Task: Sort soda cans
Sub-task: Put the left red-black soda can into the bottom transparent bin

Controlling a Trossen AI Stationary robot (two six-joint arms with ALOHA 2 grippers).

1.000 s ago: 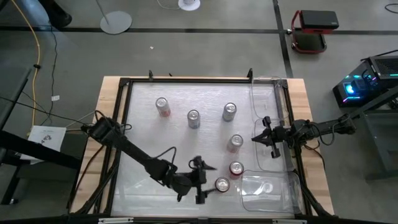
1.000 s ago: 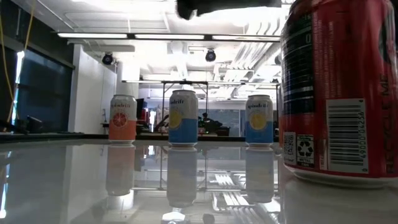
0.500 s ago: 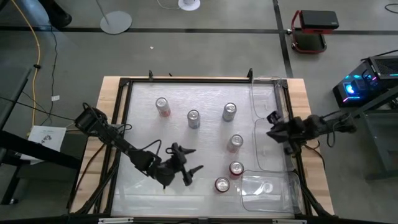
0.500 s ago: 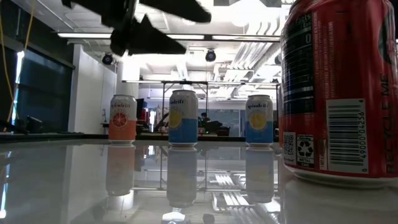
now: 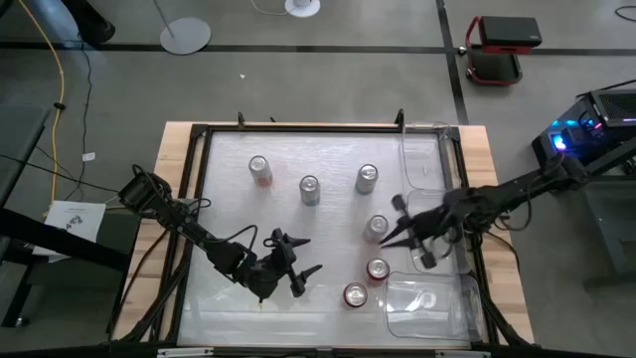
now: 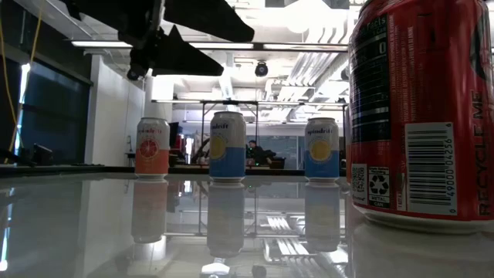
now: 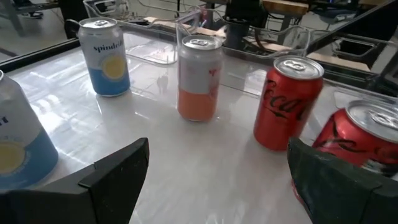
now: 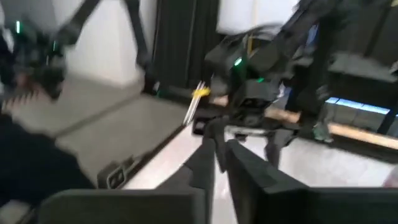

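Note:
Six soda cans stand upright on the white table. In the high view three are in a far row (image 5: 260,170), (image 5: 309,189), (image 5: 367,178). A pink-and-white can (image 5: 376,228) and two red cans (image 5: 378,269), (image 5: 355,294) stand nearer. My left gripper (image 5: 300,258) is open and hangs above the table, left of the red cans. Its wrist view shows the pink can (image 7: 199,78) and a red can (image 7: 287,102) ahead of it. My right gripper (image 5: 401,233) is nearly closed beside the pink can, on its right, touching nothing.
Three clear plastic bins sit along the table's right side, one far (image 5: 433,174), one in the middle and one at the near right corner (image 5: 427,303). A black frame (image 5: 298,127) edges the table. There is bare table left of the left gripper. The right wrist view is blurred.
My left gripper drew back from the nearest red can toward the table's left and a little toward the far edge, staying open, then held still. My right gripper pulled back toward the right edge over the middle bin, then swung left to beside the pink can. No can moved.

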